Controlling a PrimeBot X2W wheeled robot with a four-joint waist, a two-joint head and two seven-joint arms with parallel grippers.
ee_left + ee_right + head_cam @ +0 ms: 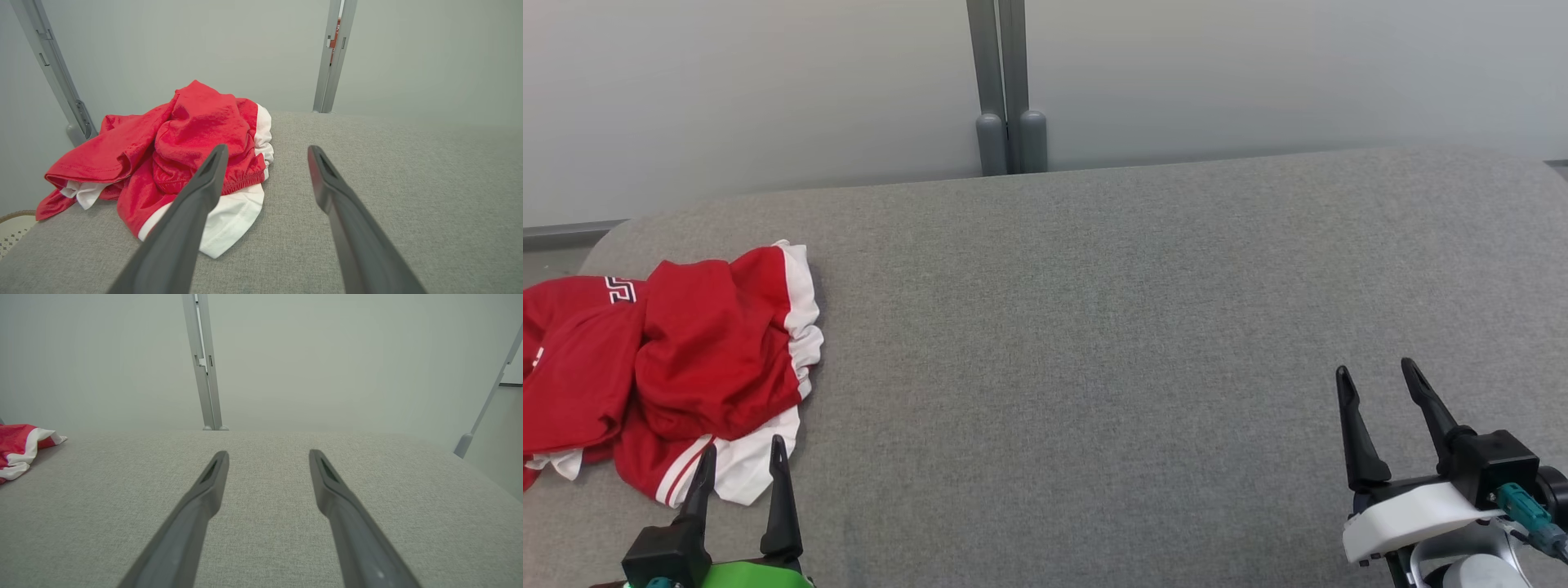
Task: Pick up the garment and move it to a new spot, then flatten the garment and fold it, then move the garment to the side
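- A crumpled red garment (678,359) with white trim lies in a heap at the left end of the grey, fabric-covered table (1094,327). Part of the cloth runs past the left edge of the head view.
- White bands edge the garment's right and near sides. A small white-and-dark emblem shows on the red cloth toward its far left.
- The left gripper (743,445) sits at the near left, with its two dark fingers spread apart and nothing between them. Its fingertips point at the near edge of the heap.
- In the left wrist view, one finger (204,183) crosses in front of the garment's white hem, while the other lies over bare table just to the right of the cloth. Neither finger touches the fabric.
- The right gripper (1375,367) is at the near right, well apart from the garment. Its fingers are likewise spread and empty above bare table.
- In the right wrist view, the garment shows as a red-and-white corner at the far left.
- A grey double post (1006,90) stands upright just behind the table's far edge, near the middle, against a pale wall (1298,73).
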